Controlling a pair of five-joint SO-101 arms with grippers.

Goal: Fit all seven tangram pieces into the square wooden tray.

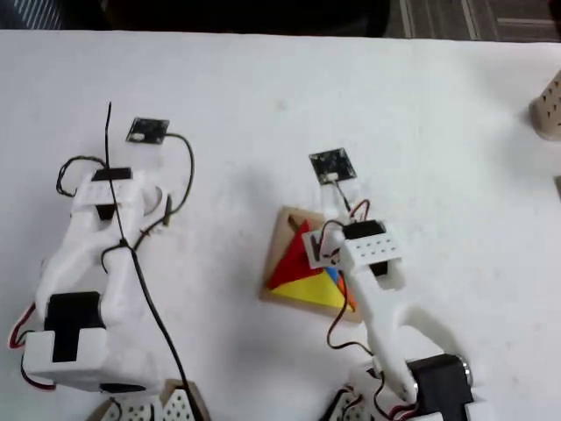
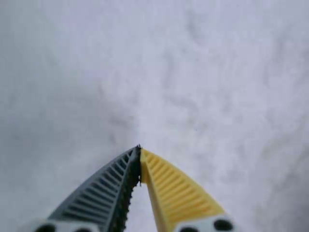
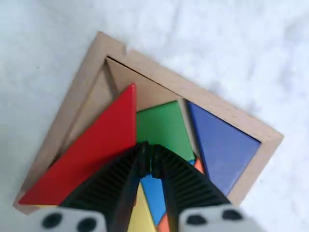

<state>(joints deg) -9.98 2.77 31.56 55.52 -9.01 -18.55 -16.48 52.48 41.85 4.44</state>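
Wooden tray [image 1: 284,228] (right arm [image 1: 372,250] across it) lies on white table [image 1: 263,88]

left arm [image 1: 88,263]: white shells, black servos, black cable | right arm [image 1: 379,263]: white, red-black wires | left pincer [image 2: 140,157]: ribbed, grey and yellow | right pincer [image 3: 149,153]: ribbed black, white base

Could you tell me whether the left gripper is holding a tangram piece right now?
No, the left gripper is shut tip to tip with nothing between its fingers, over the white table.
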